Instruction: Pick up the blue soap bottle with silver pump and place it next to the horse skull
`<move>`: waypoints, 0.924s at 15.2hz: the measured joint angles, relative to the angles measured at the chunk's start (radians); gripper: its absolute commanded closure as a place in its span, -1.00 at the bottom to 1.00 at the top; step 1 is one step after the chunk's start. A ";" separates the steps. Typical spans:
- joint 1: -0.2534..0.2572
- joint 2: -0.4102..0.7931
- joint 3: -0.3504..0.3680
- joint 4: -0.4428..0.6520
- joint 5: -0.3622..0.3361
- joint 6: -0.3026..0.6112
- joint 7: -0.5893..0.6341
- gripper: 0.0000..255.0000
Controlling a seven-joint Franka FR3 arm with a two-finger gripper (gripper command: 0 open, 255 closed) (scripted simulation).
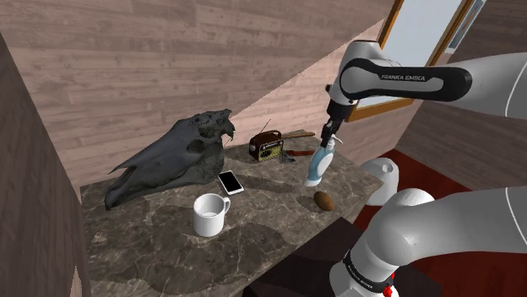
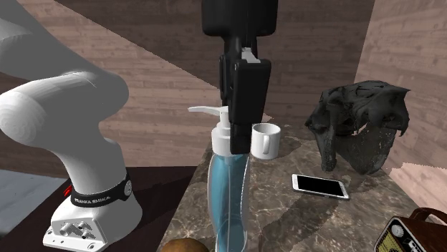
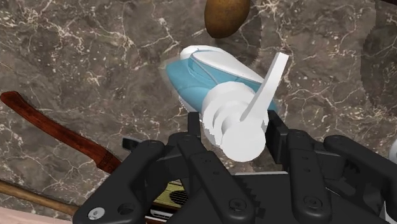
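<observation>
The blue soap bottle [image 1: 318, 165] with its white pump hangs tilted at the shoulder view's centre right, over the marble counter [image 1: 262, 228]; its base may just clear the surface. The gripper [image 1: 328, 139] is clamped on its neck, with the fingers [image 3: 280, 133] tight against the pump collar. The horse skull [image 1: 173, 156] lies well apart at centre left.
</observation>
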 measured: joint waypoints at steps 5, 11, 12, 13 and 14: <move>0.005 -0.003 0.012 0.068 0.011 -0.071 -0.004 1.00; 0.010 0.007 0.022 0.153 0.022 -0.147 -0.011 1.00; 0.011 0.008 0.024 0.169 0.024 -0.161 -0.012 1.00; 0.011 0.009 0.026 0.181 0.026 -0.172 -0.011 1.00; 0.012 0.011 0.027 0.195 0.026 -0.184 -0.014 1.00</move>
